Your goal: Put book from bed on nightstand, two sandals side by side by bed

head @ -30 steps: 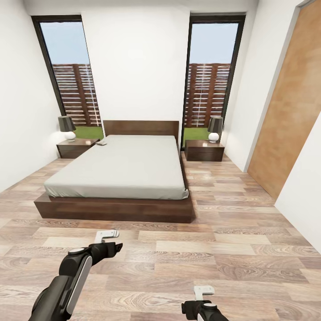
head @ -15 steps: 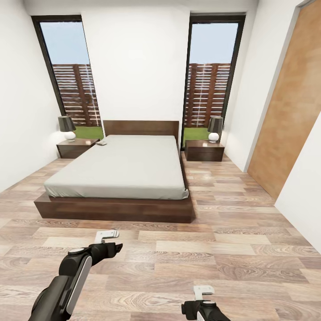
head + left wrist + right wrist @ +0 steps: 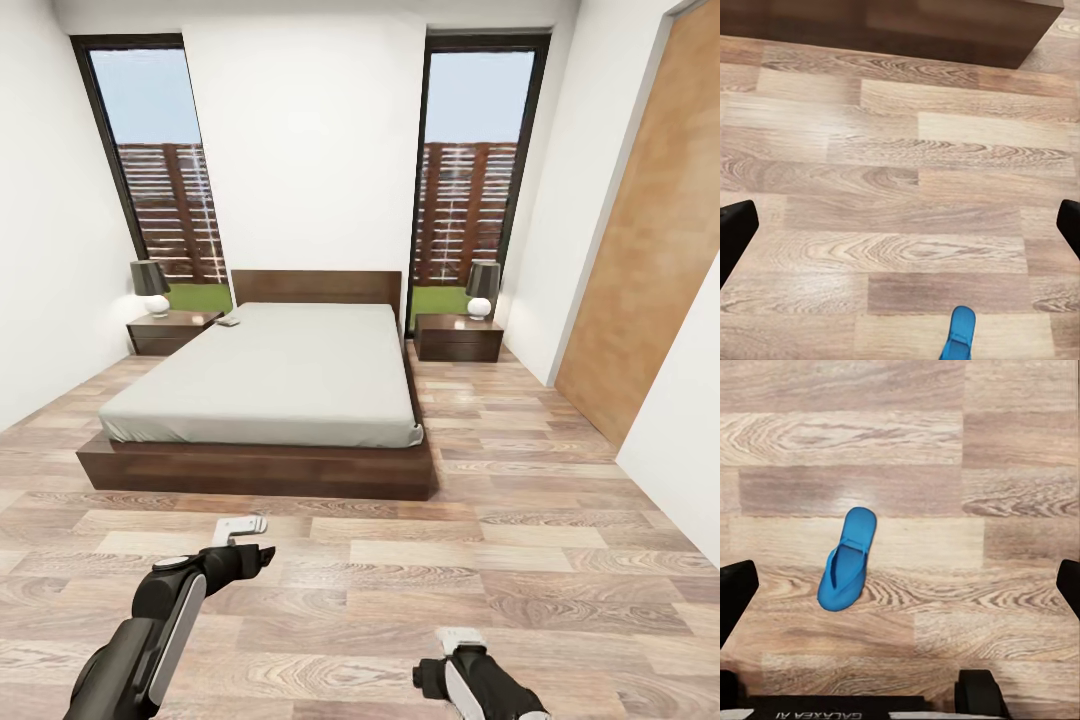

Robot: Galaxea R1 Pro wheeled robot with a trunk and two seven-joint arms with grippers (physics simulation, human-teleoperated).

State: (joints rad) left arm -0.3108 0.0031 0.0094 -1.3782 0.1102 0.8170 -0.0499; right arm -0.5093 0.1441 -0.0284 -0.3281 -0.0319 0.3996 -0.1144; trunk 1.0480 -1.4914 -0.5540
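The bed [image 3: 270, 380] lies ahead with a pale mattress on a dark base. A small flat patch at its far left corner is the book [image 3: 229, 321], too small for detail. One nightstand [image 3: 170, 332] flanks the bed on the left, the other nightstand [image 3: 458, 338] on the right. A blue sandal [image 3: 847, 559] lies flat on the floor below my right gripper [image 3: 900, 585], whose fingers are spread wide and hold nothing. The tip of a blue sandal [image 3: 961, 334] shows in the left wrist view. My left gripper [image 3: 240, 524] hangs open over bare floor short of the bed's foot. My right gripper [image 3: 460, 636] is low at the right.
A dark-shaded lamp [image 3: 150, 285] stands on the left nightstand and another lamp [image 3: 482, 287] on the right one. A brown door [image 3: 650, 250] lines the right wall. Wood-plank floor [image 3: 520, 480] runs along the bed's right side and foot.
My right arm has shifted, with more of its forearm in view and the gripper a little further forward. The left arm and the camera have stayed still.
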